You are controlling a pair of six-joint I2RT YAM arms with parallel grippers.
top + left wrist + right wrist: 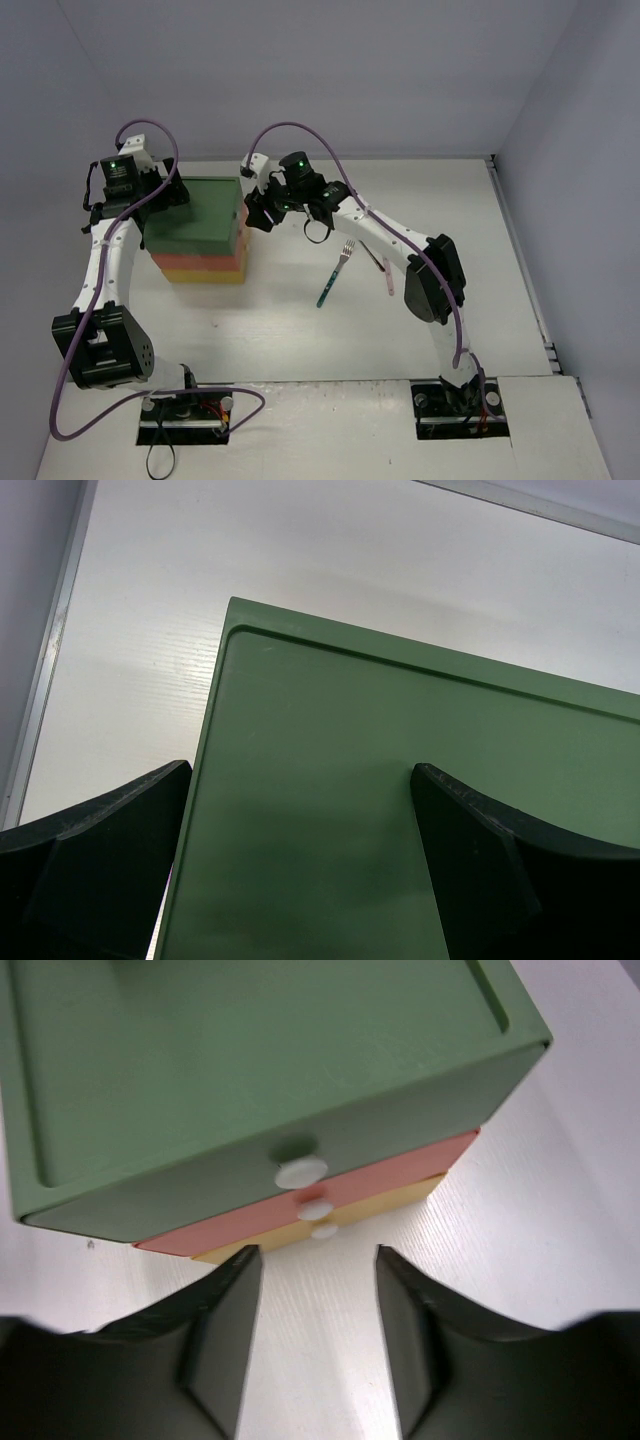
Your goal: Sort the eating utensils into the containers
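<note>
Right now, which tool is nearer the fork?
Right. The right tool hangs by the drawer knobs, left of the fork; the left tool is farther left, over the green top.

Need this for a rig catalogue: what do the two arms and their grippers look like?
The left arm and right arm have white links and bulky black joint housings. A purple cable loops along each; a green light glows near each wrist. The left gripper and right gripper each have two broad matte black fingers with blunt tips.
</note>
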